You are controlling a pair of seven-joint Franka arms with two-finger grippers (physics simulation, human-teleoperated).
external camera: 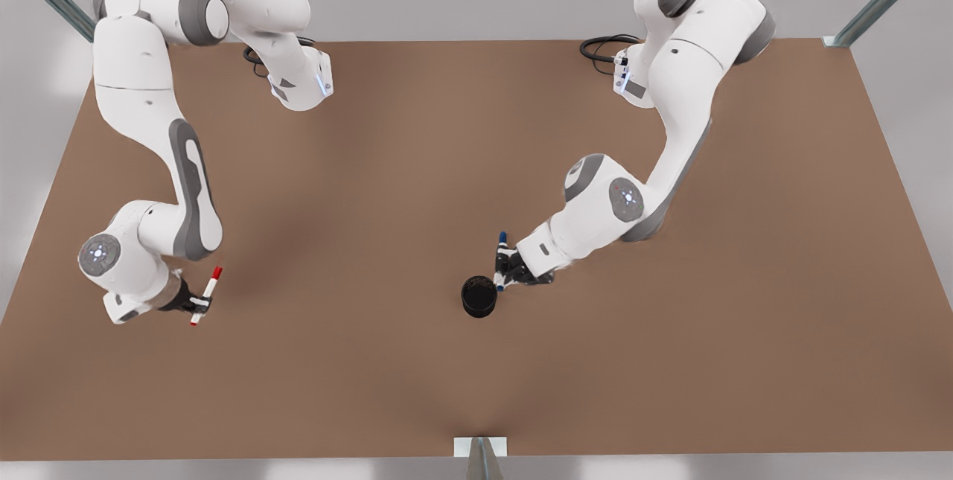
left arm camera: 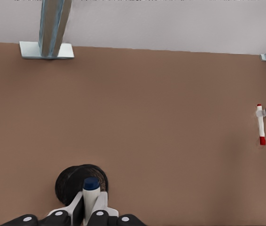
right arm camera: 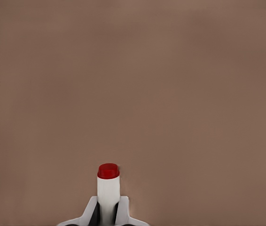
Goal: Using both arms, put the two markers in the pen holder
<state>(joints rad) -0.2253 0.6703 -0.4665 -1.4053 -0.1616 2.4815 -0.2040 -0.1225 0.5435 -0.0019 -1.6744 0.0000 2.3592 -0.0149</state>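
The black pen holder [external camera: 479, 295] stands on the brown table near the middle front. Just beside its rim, on the front view's right, my left gripper [external camera: 503, 269] is shut on the blue-capped marker [external camera: 502, 242], which is held roughly upright. In the left wrist view that blue marker [left arm camera: 91, 190] sits between the fingers [left arm camera: 104, 203], partly over the holder [left arm camera: 67, 186]. Far off at the front view's left, my right gripper [external camera: 199, 303] is shut on the red-capped marker [external camera: 211, 283], held above bare table. The right wrist view shows the red marker [right arm camera: 108, 184] end-on in that gripper [right arm camera: 108, 210].
The brown table [external camera: 476, 167] is ringed by metal frame posts [external camera: 480, 458] at its edges and corners. Black cables [external camera: 603, 48] lie by the arm bases at the back. In the left wrist view the red marker [left arm camera: 261, 125] shows far off.
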